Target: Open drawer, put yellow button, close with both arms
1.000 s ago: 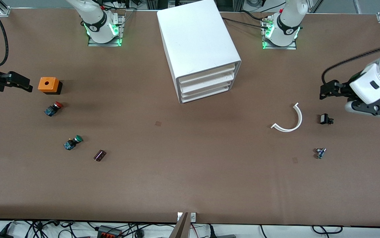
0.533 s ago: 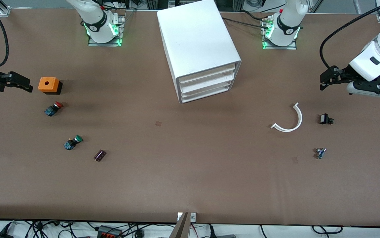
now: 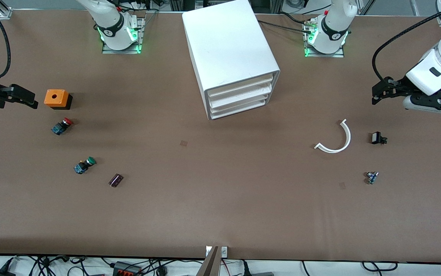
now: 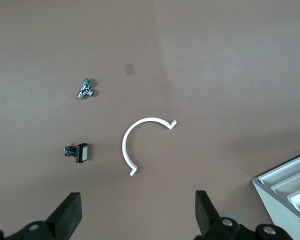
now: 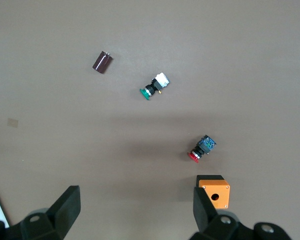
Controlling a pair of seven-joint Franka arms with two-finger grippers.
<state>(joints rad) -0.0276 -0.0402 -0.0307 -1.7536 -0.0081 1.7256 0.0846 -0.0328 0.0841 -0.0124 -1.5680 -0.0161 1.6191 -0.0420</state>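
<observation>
The white cabinet (image 3: 228, 42) stands in the middle of the table near the robots' bases. Its top drawer (image 3: 239, 87) is shut, as are the two below it. A corner of the cabinet shows in the left wrist view (image 4: 290, 192). No yellow button is in view. My left gripper (image 3: 377, 92) is open and empty, up over the table at the left arm's end; it shows open in the left wrist view (image 4: 137, 212). My right gripper (image 3: 25, 96) is open and empty at the right arm's end, beside the orange box (image 3: 56, 98); it shows open in the right wrist view (image 5: 136, 205).
A red-capped button (image 3: 62, 125), a green-capped button (image 3: 84, 165) and a dark cylinder (image 3: 116, 180) lie toward the right arm's end. A white curved strip (image 3: 337, 138), a small black part (image 3: 377, 138) and a small metal part (image 3: 372, 177) lie toward the left arm's end.
My left arm has shifted slightly toward the robots' bases, away from the small black part. The right arm has not moved. The drawers stay shut.
</observation>
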